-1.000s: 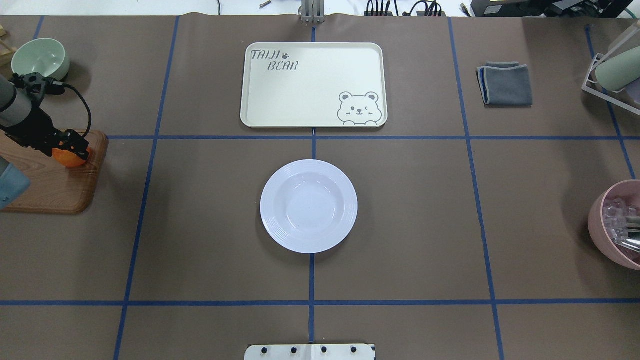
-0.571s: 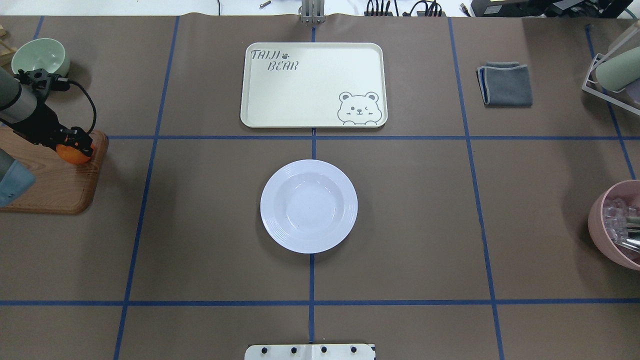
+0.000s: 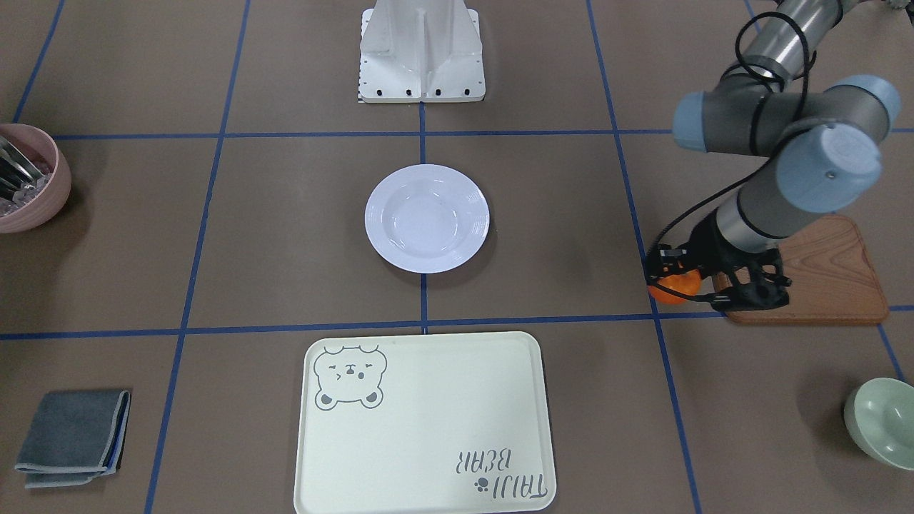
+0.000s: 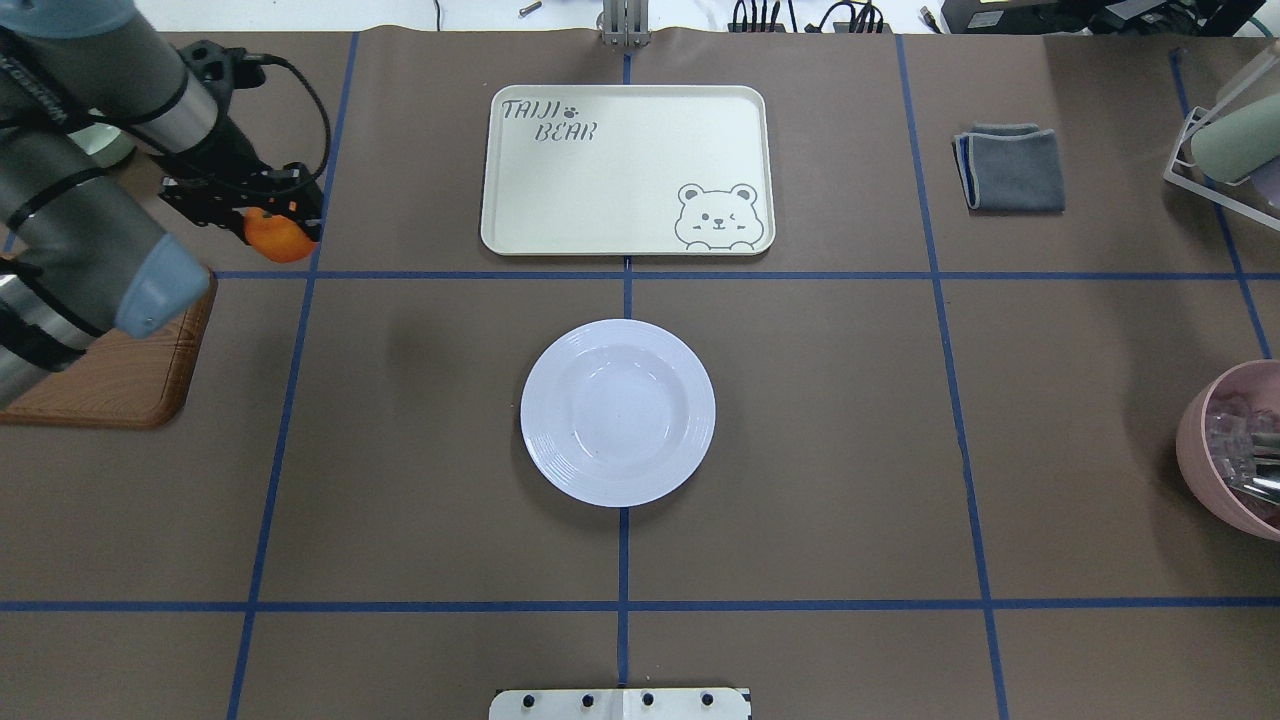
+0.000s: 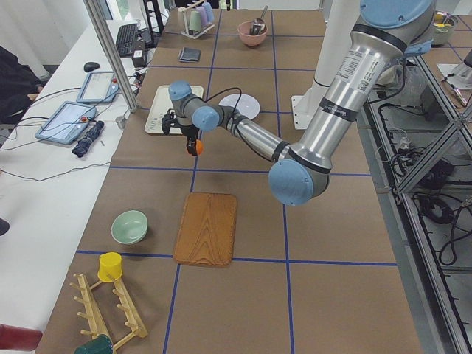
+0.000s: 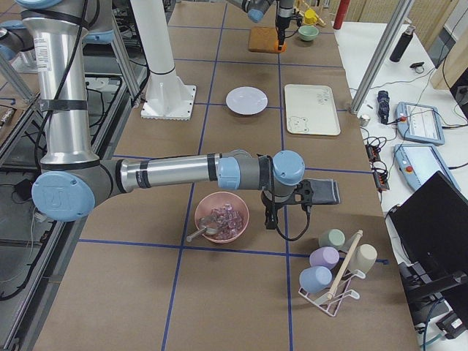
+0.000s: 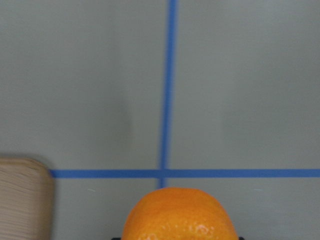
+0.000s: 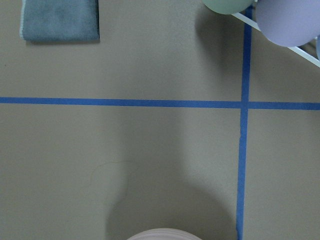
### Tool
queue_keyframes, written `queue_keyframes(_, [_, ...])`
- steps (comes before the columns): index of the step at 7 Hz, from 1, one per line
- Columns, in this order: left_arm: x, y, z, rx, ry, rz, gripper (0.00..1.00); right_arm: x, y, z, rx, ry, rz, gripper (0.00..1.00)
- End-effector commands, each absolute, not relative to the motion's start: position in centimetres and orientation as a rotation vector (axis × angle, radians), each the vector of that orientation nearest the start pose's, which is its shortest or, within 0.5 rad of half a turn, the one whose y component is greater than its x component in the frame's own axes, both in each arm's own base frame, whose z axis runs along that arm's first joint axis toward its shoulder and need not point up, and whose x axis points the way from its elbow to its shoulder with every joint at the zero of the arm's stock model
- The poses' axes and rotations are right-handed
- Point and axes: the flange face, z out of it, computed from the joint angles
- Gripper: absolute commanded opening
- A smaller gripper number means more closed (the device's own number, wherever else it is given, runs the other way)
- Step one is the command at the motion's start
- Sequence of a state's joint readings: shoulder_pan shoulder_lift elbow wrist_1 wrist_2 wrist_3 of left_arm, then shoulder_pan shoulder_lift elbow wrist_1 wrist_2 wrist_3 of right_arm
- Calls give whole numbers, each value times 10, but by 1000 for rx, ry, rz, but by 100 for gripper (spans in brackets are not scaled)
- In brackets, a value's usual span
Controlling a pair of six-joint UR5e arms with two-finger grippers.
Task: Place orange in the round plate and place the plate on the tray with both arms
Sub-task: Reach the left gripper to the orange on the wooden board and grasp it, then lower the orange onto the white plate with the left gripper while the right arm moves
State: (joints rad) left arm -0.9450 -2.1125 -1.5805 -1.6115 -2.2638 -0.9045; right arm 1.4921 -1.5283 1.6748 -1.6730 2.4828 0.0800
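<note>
The left gripper (image 4: 268, 222) pinches the orange (image 4: 280, 240), held above the counter (image 4: 420, 450), well apart from the plate (image 4: 618, 412). Carry it level over the plate's well and lower close before releasing, so it cannot roll out. Whether the right gripper (image 6: 272, 219) is spread, I cannot tell.

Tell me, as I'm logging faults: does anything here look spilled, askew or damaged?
Nothing stands out. The left gripper holds the orange above the table; the round plate sits upright and empty, the tray lies flat and bare, and the grey cloth is neatly folded.
</note>
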Motion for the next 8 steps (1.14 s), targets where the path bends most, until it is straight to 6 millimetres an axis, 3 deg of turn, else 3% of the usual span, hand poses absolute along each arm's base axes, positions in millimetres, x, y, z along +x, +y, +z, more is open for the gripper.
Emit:
queue_keyframes(1, [437,-544,200,-168,960,-174,0,2,-518,568,-9,-916,33,100])
queue_keyframes(2, [478,-511,163,-217,978,-200,0,-15,-524,536,13,-931,91,100])
queue_keyframes(3, [521,-475,147,-214,959,-213,0,-39,-530,511,26,-962,147,100])
queue_keyframes(5, [580,-423,144,-202,915,-191,0,-100,-527,482,43,-1019,213,100])
queue_keyframes(6, [604,-424,154,-186,877,-197,0,-127,-524,465,49,-1041,235,100])
queue_keyframes(8, [620,-420,166,-194,851,-188,0,-154,-527,439,30,-1067,252,100])
